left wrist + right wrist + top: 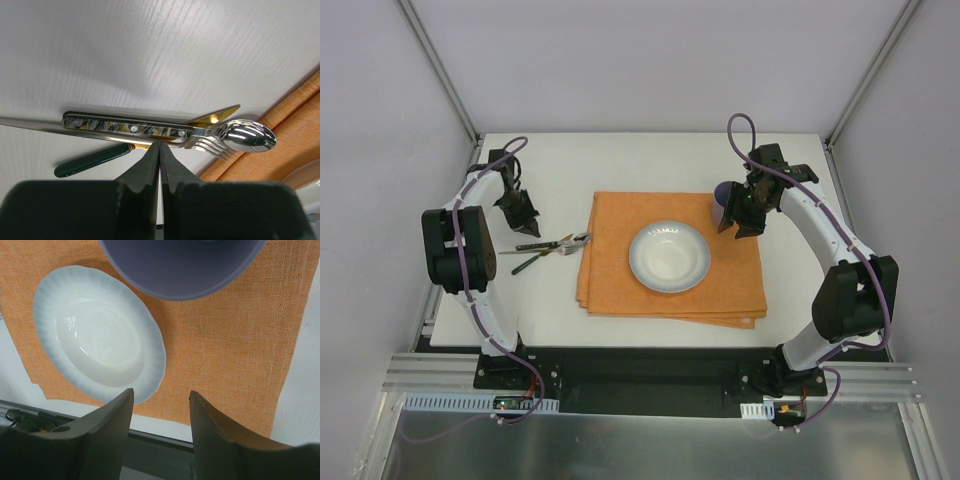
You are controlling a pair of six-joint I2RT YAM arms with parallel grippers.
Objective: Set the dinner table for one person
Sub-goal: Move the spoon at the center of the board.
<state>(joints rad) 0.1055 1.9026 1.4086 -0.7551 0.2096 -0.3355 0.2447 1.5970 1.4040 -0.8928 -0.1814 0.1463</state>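
Observation:
The white dinner table [650, 160] carries an orange placemat [620, 290] with a white, blue-rimmed bowl-plate [669, 256] at its middle. A purple cup [723, 205] stands on the placemat's far right corner. Cutlery [555, 246] lies in a heap left of the placemat: a marbled-handle spoon [127, 127], a fork [212, 146] and a green-handled knife [92, 160]. My left gripper [160, 145] is shut and empty, just above the heap. My right gripper [161, 395] is open and empty, beside the cup [182, 265], apart from it.
The spoon and fork tips lie on the placemat's left edge [300, 110]. The plate [97, 332] is left of my right gripper's fingers. Grey walls with metal posts enclose the table. A black base rail runs along the near edge.

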